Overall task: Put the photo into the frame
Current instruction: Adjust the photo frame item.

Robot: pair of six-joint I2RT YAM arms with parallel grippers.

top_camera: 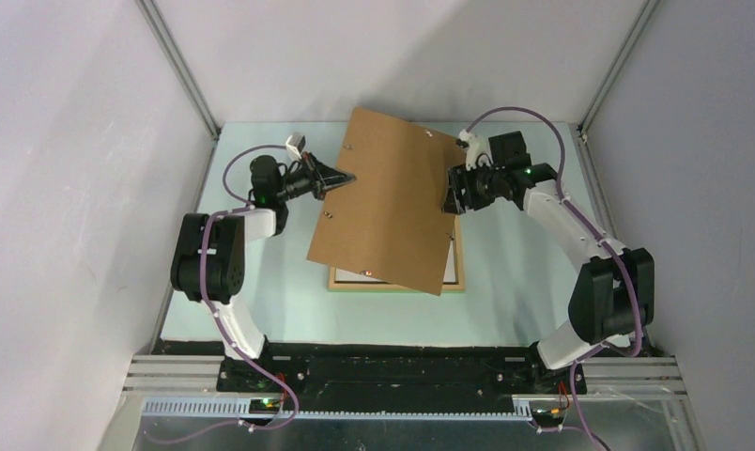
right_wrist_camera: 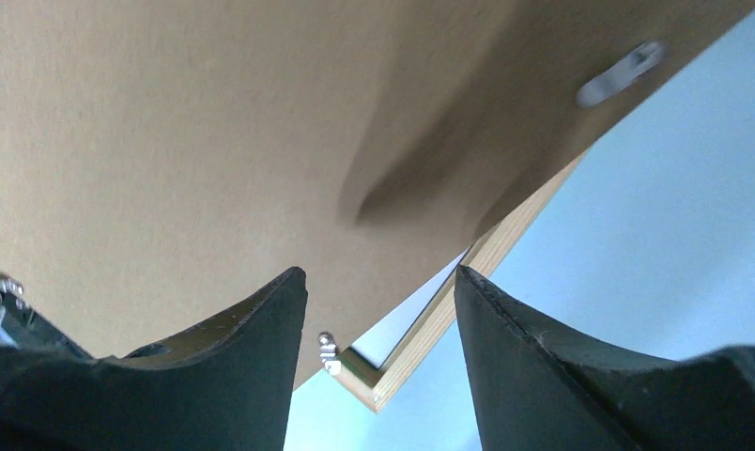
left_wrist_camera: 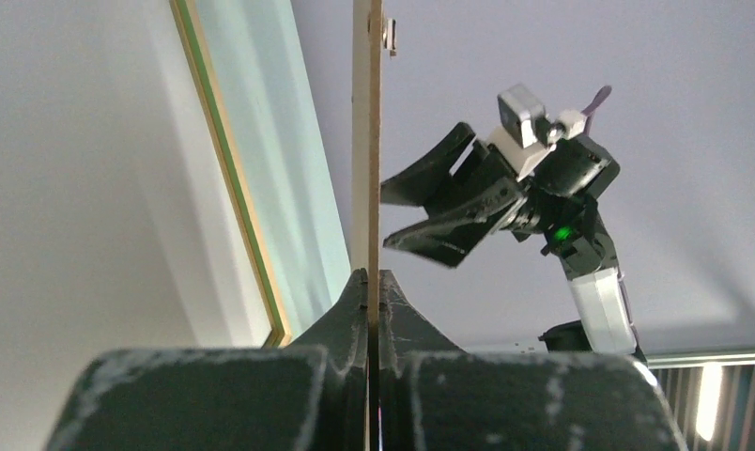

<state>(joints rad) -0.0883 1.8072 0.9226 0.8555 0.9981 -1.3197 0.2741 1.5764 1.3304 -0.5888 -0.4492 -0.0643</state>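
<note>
Gripping the board [top_camera: 392,216] by its left edge, the left claw [top_camera: 344,178] is shut hard on it. Its own wrist view shows the sheet edge-on, pinched between the two fingers. The board hangs tilted above the tabletop [top_camera: 524,282], with its far end high and its near corner low over the frame [top_camera: 350,282]. Held this way it likely leaves the opening underneath free to reach.

The frame lies flat on the tabletop, pale wood side up, mostly hidden under the board. Only its near rail, both near corners and part of its right rail show. Inside those corners sits a plain white sheet, which I take to be the photo [right_wrist_camera: 407,319] lying back up within the rails. How squarely it is seated cannot be told, since the board covers the rest.

The right claw [top_camera: 452,199] stands half open with nothing in it, just beside the board's right edge, its tips pointing at the sheet. Whether a finger touches the board is unclear. It seems placed to catch or steady that side, because a single pinch at one edge lets so wide a sheet swing. If the photo is seated, lowering the board squarely onto the frame looks like what is left.
</note>
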